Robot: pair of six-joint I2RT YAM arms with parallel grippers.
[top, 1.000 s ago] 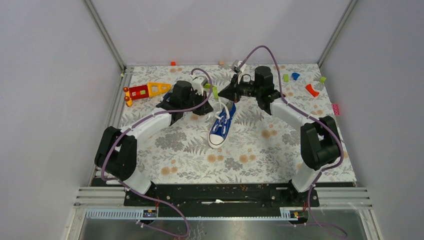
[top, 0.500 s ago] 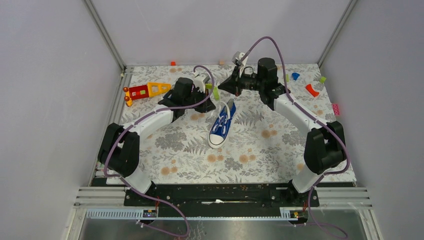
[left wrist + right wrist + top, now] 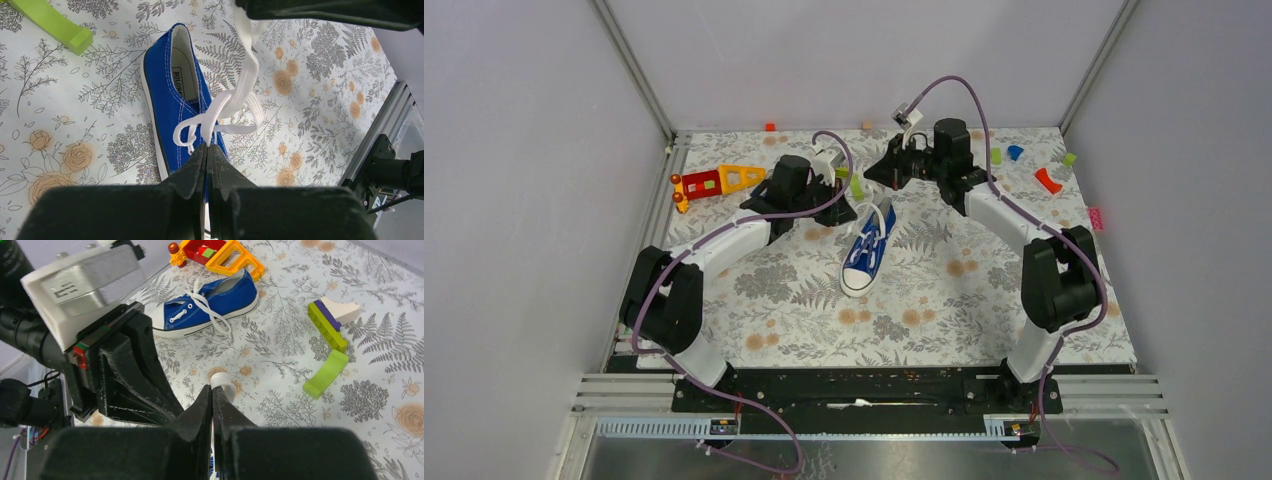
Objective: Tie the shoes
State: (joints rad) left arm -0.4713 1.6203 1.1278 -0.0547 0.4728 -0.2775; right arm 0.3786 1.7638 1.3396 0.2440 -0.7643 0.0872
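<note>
One blue sneaker (image 3: 864,250) lies mid-table, toe toward me, and also shows in the left wrist view (image 3: 175,95). My left gripper (image 3: 848,208) (image 3: 206,146) is shut on one white lace (image 3: 240,95) just above the shoe. My right gripper (image 3: 877,178) (image 3: 214,387) is shut on a loop of white lace (image 3: 221,378), held up behind the shoe's heel. The lace runs between the two grippers. A second blue sneaker (image 3: 210,302) lies beside the toy in the right wrist view. The left arm hides it in the top view.
A red-orange-yellow toy (image 3: 719,181) (image 3: 220,252) lies at the back left. A green curved piece (image 3: 50,22) (image 3: 327,372) and a purple-green-white brick (image 3: 332,320) lie near the shoe. Small blocks (image 3: 1047,180) are scattered at the back right. A pink block (image 3: 1096,217) sits at the right edge.
My right gripper has moved a little back and up with the lace, and its forearm has swung. My left gripper shifted slightly. The shoe stays in place.
</note>
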